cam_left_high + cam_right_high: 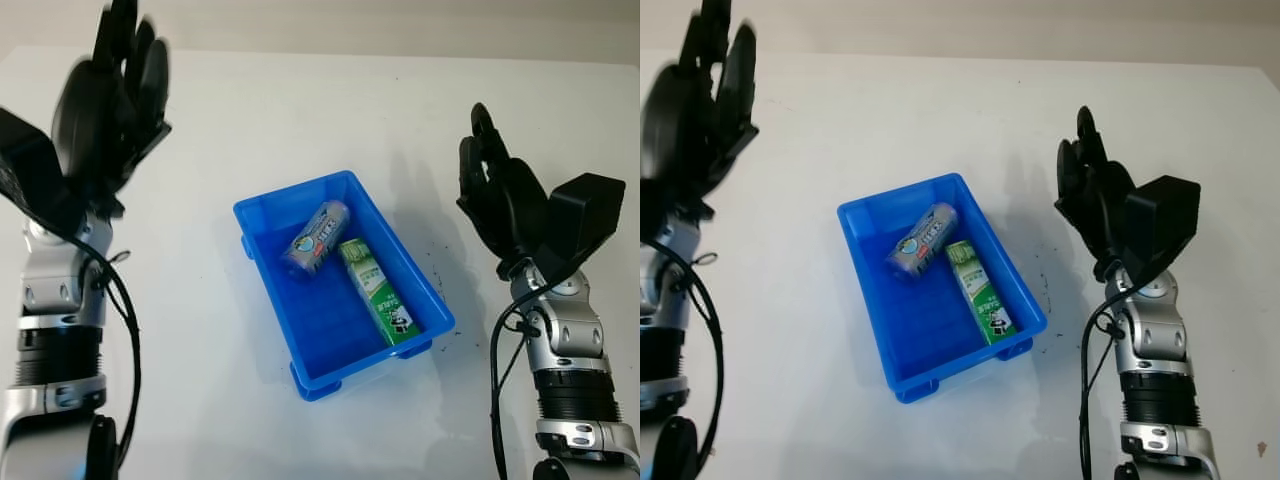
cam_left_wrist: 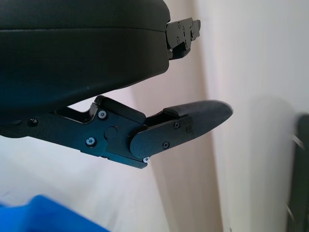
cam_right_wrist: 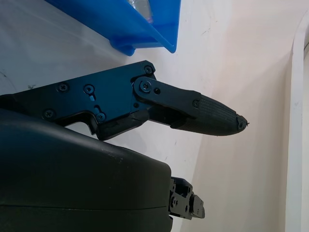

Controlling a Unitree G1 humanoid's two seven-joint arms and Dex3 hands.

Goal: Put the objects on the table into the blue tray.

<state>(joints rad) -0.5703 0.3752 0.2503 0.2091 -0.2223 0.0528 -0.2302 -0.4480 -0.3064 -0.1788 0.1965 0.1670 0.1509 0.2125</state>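
Can (image 1: 316,238) & carton (image 1: 378,291) lie in blue tray (image 1: 262,209) mid-table; job looks done, so left hand (image 1: 105,100) & right hand (image 1: 500,195) hang open, holding nothing, either side.

Open right hand (image 3: 145,159) beside blue tray (image 3: 145,29) on white table (image 3: 217,63)

The two head cameras look forward and down from above the white table (image 1: 250,110), side by side, and share the blue plastic tray (image 1: 262,212) at centre, which sits further left in the right eye view. Each wrist camera sits tight against its own black hand shell, facing out along the fingers toward the table's far edge. Both also catch a corner of the tray, with the right wrist camera's corner the larger.
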